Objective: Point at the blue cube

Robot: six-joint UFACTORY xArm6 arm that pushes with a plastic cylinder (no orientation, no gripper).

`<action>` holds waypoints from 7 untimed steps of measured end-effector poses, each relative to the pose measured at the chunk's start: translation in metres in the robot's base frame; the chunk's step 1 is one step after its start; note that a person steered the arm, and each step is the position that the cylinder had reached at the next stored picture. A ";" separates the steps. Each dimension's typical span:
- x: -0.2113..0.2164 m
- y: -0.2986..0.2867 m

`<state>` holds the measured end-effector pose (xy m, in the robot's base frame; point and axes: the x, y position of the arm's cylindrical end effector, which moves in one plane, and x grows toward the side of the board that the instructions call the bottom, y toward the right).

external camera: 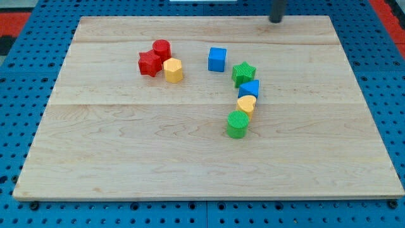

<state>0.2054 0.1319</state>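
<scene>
Camera view | dark rod's tip [276, 20] seen at wooden board's [190, 158] top edge, no fingers fitted | blue cube [217, 59] located well down-left of tip, beside green star block [243, 73]

Pale wooden board [190, 158], planks running across the view — grain plainly visible, lit evenly. Laid over a blue pegboard surface [25, 126] dotted with regular holes, showing on every side. Strips of red [12, 22] at the view's top corners — too little visible to tell what.
</scene>
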 end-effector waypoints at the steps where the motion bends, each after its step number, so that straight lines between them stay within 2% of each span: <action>1: 0.027 -0.042; 2: 0.060 -0.062; 4: 0.077 -0.121; 6: 0.100 -0.123; 7: 0.139 -0.123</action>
